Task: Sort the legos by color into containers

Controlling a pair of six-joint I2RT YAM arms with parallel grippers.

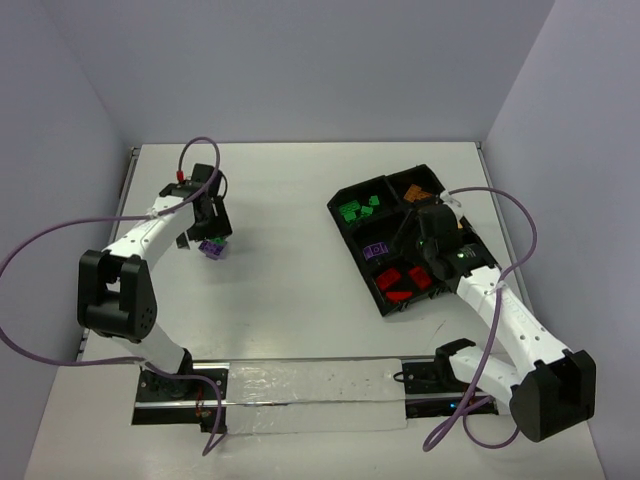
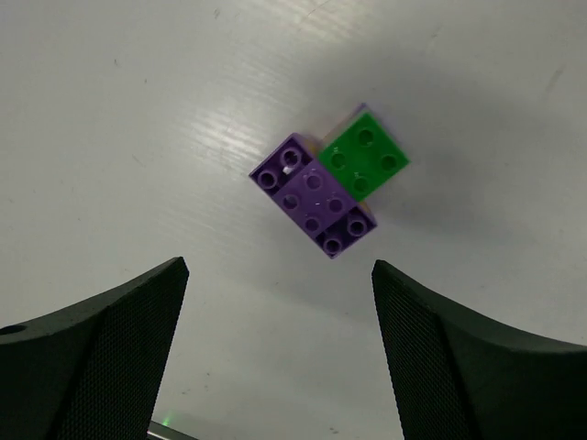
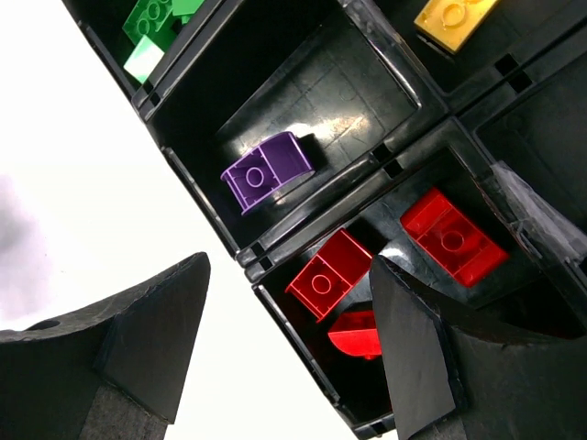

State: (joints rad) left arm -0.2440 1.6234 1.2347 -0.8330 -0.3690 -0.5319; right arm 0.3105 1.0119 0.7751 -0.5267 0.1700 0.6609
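Hidden first. The 3 o'clock side of the black tray is covered by the right arm in the top view, so the compartments there cannot be read. In the right wrist view the tray is cut off at every edge but the left. A yellowish brick is clipped at 12 o'clock, and which compartment it lies in cannot be told. One of the red bricks is half masked by a finger.

The loose cluster is partly covered by the left gripper in the top view. Closer in, purple bricks are seen touching a green brick at their 1 o'clock. The number of purple pieces cannot be counted. A pale edge is glimpsed under the green one, colour unclear.

The white table is faintly streaked and enclosed by pale grey-lilac walls. The cluster is placed at 9 o'clock on the table and the tray at 3 o'clock, well apart.

Left gripper: jaws spread wide, nothing between them, cluster at 12 o'clock of the gap and clear of both pads. Right gripper: jaws also wide, nothing held, hung over the wall between the compartment with a lone purple brick and the red one.

Green pieces are seen at the tray's 10 o'clock and orange pieces at 12 o'clock. Purple cables are looped from both arms. A clear strip is laid between the bases at 6 o'clock.
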